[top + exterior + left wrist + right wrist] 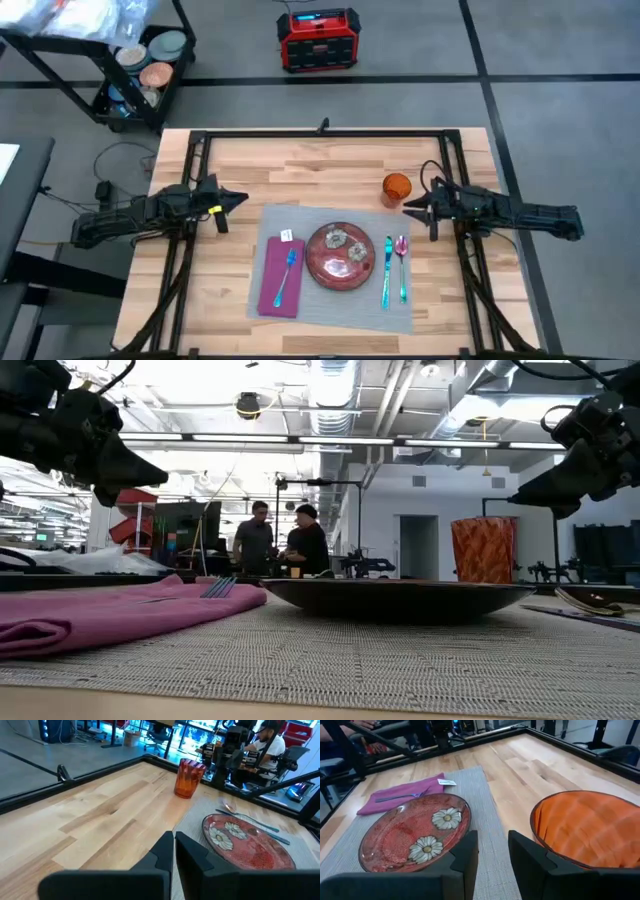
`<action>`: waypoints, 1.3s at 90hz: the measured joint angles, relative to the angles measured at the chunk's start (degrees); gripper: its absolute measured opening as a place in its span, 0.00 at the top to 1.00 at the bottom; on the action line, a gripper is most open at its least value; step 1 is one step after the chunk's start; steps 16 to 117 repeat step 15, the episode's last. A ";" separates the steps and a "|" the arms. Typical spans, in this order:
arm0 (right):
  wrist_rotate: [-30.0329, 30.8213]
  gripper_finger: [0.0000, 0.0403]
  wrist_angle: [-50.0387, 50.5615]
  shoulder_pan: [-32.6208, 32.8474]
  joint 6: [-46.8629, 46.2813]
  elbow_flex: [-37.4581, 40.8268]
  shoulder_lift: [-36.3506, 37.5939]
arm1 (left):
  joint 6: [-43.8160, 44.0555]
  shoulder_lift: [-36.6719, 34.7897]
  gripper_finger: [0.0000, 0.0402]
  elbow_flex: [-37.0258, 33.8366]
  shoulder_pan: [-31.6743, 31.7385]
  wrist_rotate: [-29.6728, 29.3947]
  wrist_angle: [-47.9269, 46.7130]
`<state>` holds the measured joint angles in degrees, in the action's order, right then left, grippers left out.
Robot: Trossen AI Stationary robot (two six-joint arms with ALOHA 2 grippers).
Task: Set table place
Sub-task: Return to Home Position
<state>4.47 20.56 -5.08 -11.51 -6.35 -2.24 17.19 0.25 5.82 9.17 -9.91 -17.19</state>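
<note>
Left tool [240,199] pressed together over table [300,165], right tool [408,209] slightly spread beside orange cup [397,187], plate [340,257] on place [330,305] nearby

**Robotics lab in an open industrial hall**

Exposed ceiling ducts [335,390] and strip lights [250,438]. Grey floor [560,60] marked with black lines. Black-framed plank table [300,165] serving as test bench. Red portable power unit [318,40] on the floor. Two people [253,540] standing at distant workbenches. Seated person [267,742] among other equipment.
</note>
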 joint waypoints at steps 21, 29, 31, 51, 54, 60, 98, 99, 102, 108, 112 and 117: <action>0.00 0.76 0.00 0.00 0.00 0.00 0.00 | 0.00 0.00 1.00 -0.04 0.02 0.00 -0.02; 0.00 0.76 0.00 0.00 0.00 0.00 0.00 | 0.00 0.00 1.00 -0.04 0.02 0.00 -0.02; 0.00 0.76 0.00 0.00 0.00 0.00 0.00 | 0.00 0.00 1.00 -0.04 0.02 0.00 -0.02; 0.00 0.76 0.00 0.00 0.00 0.00 0.00 | 0.00 0.00 1.00 -0.04 0.02 0.00 -0.02; 0.00 0.76 0.00 0.00 0.00 0.00 0.00 | 0.00 0.00 1.00 -0.04 0.02 0.00 -0.02; 0.00 0.76 0.00 0.00 0.00 0.00 0.00 | 0.00 0.00 1.00 -0.04 0.02 0.00 -0.02; 0.00 0.76 0.00 0.00 0.00 0.00 0.00 | 0.00 0.00 1.00 -0.04 0.02 0.00 -0.02; 0.00 0.76 0.00 0.00 0.00 0.00 0.00 | 0.00 0.00 1.00 -0.04 0.02 0.00 -0.02; 0.00 0.76 0.00 0.00 0.00 0.00 0.00 | 0.00 0.00 1.00 -0.04 0.02 0.00 -0.02; 0.00 0.76 0.00 0.00 0.00 0.00 0.00 | 0.00 0.00 1.00 -0.04 0.02 0.00 -0.02; 0.00 0.76 0.00 0.00 0.00 0.00 0.00 | 0.00 0.00 1.00 -0.04 0.02 0.00 -0.02; 0.00 0.76 0.00 0.00 0.00 0.00 0.00 | 0.00 0.00 1.00 -0.04 0.02 0.00 -0.02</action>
